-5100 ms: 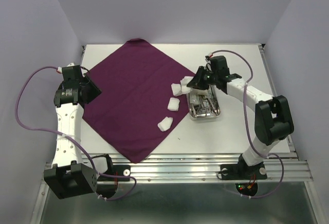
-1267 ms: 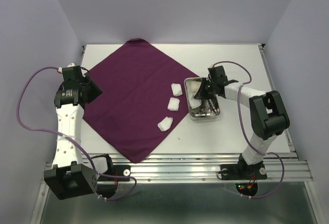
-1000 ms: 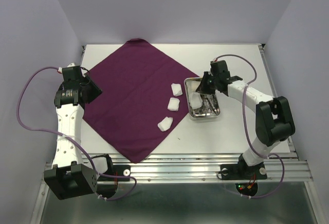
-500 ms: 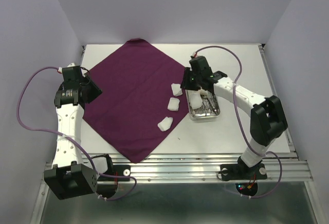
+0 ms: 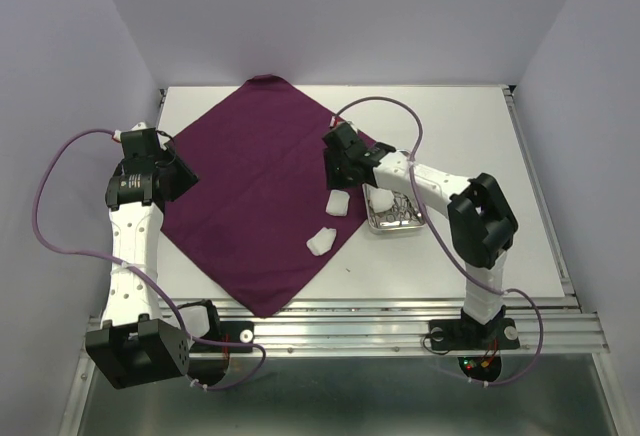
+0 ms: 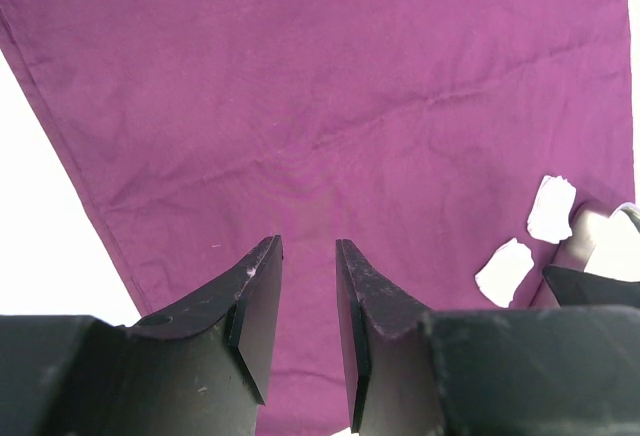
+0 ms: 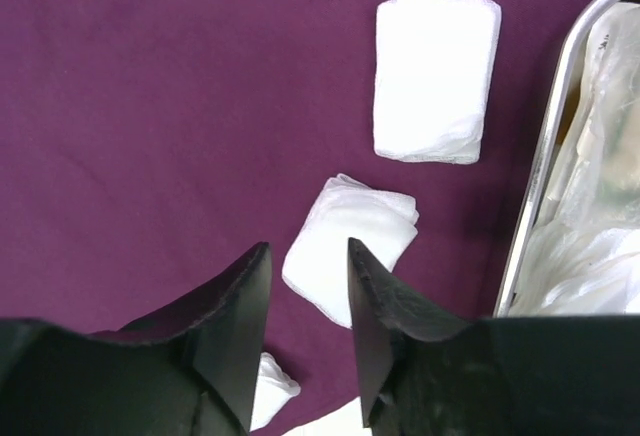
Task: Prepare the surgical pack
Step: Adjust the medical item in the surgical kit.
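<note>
Over the purple cloth's (image 5: 250, 186) right corner, the right gripper (image 7: 308, 256), spread and empty, has swung back from the steel tray (image 5: 400, 226), where one gauze pad (image 5: 383, 199) now lies, toward the next pad (image 7: 350, 246); the left gripper (image 6: 308, 246) hangs parted, idle.

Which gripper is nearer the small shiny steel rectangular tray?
Right. The right gripper hovers over the dark purple cloth just left of the tray; the left gripper is over the cloth's far left corner.

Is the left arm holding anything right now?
No, the left jaws stand apart with nothing between them, only purple cloth below.
</note>
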`<state>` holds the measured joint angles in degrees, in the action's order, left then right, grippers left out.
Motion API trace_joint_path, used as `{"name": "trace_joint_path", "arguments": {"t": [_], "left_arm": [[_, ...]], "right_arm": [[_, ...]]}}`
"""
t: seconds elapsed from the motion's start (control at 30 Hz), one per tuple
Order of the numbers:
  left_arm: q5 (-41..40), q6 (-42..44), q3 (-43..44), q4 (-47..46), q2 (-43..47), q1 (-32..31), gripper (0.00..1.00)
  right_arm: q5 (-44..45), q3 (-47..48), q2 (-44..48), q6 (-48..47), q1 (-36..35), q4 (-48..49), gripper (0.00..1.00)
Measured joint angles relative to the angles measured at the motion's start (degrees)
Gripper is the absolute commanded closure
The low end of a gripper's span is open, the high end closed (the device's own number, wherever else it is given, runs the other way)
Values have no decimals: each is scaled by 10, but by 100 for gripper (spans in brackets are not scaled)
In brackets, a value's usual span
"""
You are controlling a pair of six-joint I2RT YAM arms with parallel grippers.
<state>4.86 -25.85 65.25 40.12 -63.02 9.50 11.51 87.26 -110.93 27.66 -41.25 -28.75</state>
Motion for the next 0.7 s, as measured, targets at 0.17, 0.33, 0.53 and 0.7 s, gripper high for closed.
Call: {"name": "trace_joint_path", "arguments": {"t": [0.17,0.33,0.53,0.7], "left_arm": [[1,1,0,0,0,0,61],[1,1,0,0,0,0,61],[5,1,0,0,2,0,61],[8,1,0,0,12,0,61]], "right_arm": [[-12,-17,6,11,-1,10,53],[-30,-64,33,25,-8,10,49],[-54,-130,86,47,-21,24,47],[-60,-161,107,72,-41,43,47]]}}
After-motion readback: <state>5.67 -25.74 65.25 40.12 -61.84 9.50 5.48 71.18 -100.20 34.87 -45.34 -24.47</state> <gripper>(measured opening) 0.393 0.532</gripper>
